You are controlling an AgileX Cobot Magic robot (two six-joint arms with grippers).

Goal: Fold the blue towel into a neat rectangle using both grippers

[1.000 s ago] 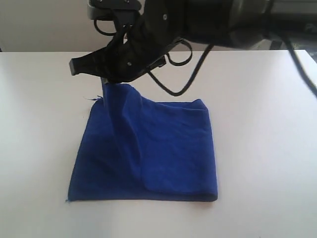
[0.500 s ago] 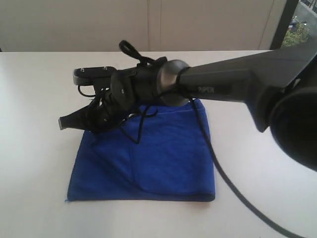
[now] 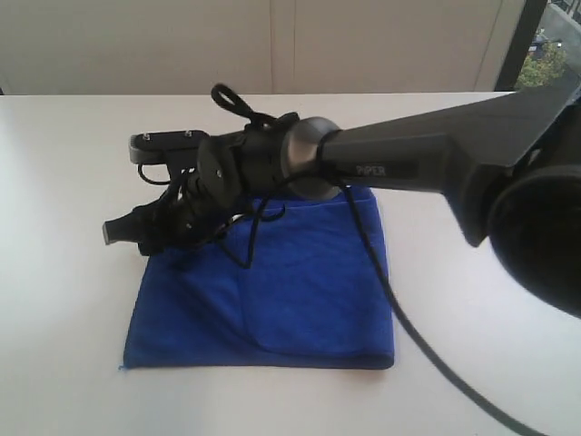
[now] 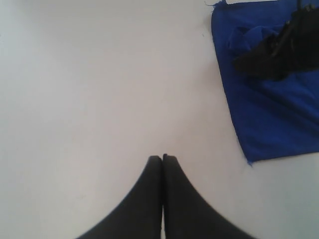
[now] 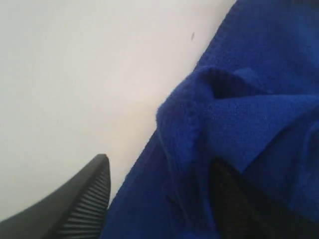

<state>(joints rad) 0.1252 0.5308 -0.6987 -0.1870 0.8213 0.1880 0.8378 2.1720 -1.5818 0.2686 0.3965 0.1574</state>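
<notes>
The blue towel (image 3: 300,291) lies folded on the white table (image 3: 64,163), roughly rectangular, with a rumpled bunch at its far left corner (image 5: 209,94). My right gripper (image 3: 127,236) reaches across to that corner, low over the cloth. Its jaws stand open in the right wrist view (image 5: 159,162): one finger is over the bare table, the other on the cloth, with the towel's edge loose between them. My left gripper (image 4: 162,157) is shut on nothing above bare table, well off the towel (image 4: 269,114). It does not show in the exterior view.
The right arm's long grey link (image 3: 427,154) and a black cable (image 3: 399,309) cross above the towel's far and right parts. A window strip (image 3: 545,45) shows at the back right. White table surrounds the towel on all sides.
The right gripper came down with the lifted towel corner, laid it on the far left of the towel, and opened, letting the cloth go. The left gripper stays shut.
</notes>
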